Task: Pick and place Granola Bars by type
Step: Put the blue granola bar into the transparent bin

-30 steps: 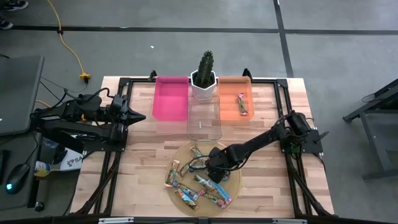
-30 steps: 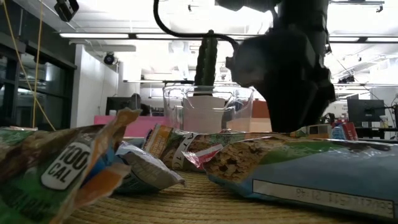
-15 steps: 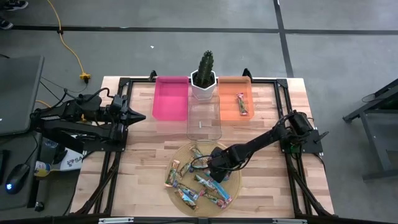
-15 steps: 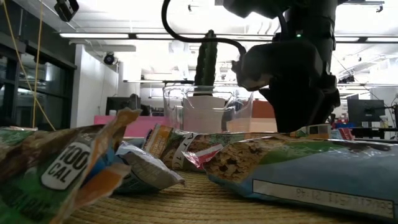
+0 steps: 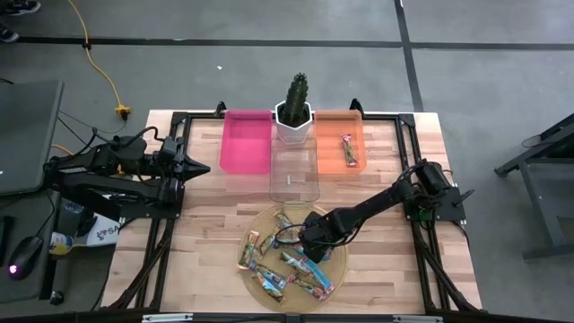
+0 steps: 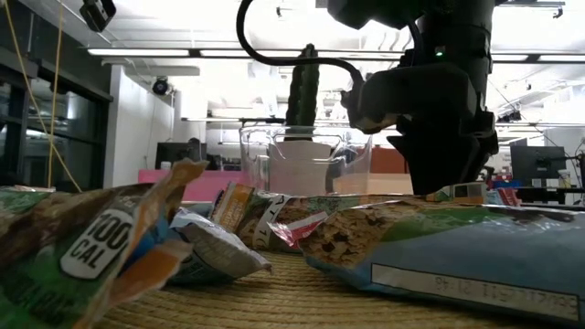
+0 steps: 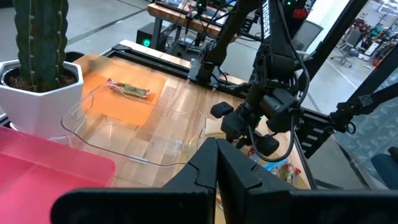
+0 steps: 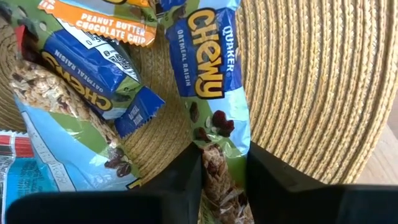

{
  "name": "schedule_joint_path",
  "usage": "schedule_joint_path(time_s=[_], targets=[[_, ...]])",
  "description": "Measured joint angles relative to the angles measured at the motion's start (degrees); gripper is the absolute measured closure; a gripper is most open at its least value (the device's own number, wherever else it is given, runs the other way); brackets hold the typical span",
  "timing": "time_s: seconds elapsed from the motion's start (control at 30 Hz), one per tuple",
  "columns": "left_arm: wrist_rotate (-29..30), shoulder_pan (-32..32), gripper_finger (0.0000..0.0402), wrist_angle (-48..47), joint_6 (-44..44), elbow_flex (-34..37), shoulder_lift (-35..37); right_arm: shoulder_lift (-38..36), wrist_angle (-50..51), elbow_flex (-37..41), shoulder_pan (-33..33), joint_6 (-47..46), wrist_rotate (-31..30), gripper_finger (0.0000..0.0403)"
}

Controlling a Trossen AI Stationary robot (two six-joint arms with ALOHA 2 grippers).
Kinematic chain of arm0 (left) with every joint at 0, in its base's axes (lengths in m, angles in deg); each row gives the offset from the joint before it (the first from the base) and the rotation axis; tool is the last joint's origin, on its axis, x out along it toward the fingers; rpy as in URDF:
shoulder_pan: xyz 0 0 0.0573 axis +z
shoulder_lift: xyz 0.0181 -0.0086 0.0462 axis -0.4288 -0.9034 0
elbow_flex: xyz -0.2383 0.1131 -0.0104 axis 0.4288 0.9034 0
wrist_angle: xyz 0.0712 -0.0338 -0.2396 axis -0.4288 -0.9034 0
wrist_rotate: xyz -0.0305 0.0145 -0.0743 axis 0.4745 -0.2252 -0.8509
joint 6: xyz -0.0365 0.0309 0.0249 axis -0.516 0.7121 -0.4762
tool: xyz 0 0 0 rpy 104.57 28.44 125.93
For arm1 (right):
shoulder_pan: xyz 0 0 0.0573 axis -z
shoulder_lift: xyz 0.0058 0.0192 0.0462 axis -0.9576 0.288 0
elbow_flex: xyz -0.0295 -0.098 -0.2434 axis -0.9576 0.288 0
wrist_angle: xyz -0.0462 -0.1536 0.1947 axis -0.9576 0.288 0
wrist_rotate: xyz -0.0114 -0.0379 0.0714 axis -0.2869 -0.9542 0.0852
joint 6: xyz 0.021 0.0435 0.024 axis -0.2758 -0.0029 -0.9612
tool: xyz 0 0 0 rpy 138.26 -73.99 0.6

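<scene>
Several Granola Bars (image 5: 282, 265) in blue, green and orange wrappers lie piled on a round straw tray (image 5: 339, 260) at the table's near middle. My right gripper (image 5: 309, 240) points down over the tray's far part and is closing on a light blue oatmeal raisin bar (image 8: 208, 93). In the low view the bars in front hide its fingertips. My left gripper (image 5: 204, 168) hovers shut at the table's left, high above the wood, and touches nothing. One more bar (image 5: 349, 150) lies flat in the orange bin (image 5: 339, 135). My right gripper (image 8: 225, 174) has the light blue bar's middle between its two fingers (image 8: 183, 180), one on each long edge. The fingers come from above, pointing down, and lie across the bar. The bar lies flat on the straw tray, partly over another bar.
A pink bin (image 5: 247, 139), a clear bin (image 5: 294, 175) and the orange bin stand in a row at the far side, with a potted cactus (image 5: 294, 112) behind the clear one. Black rails (image 5: 161, 251) frame the tabletop. Bare wood lies left and right of the tray.
My right gripper has stayed over the straw tray, pointing down; in the low view its dark outline has drawn in a little on the left. The bars lie where they were.
</scene>
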Motion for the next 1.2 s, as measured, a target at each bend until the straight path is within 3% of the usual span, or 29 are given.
schedule_joint_path(time_s=[0.33, 0.87, 1.2], targets=[[-0.02, 0.01, 0.0401, 0.0, 0.0, 0.0, -0.02, -3.85, 1.76, 0.1, 0.0, -1.83, -1.36, 0.0336], [0.07, 0.01, 0.0401, 0.02, 0.0, 0.0, -0.01, -21.08, -6.97, -0.02, 0.58, -1.78, -18.97, 0.034], [0.25, 0.02, 0.0401, 0.02, 0.0, 0.0, -0.01, -24.12, -19.61, -0.12, 6.35, 4.1, -26.46, 0.034]])
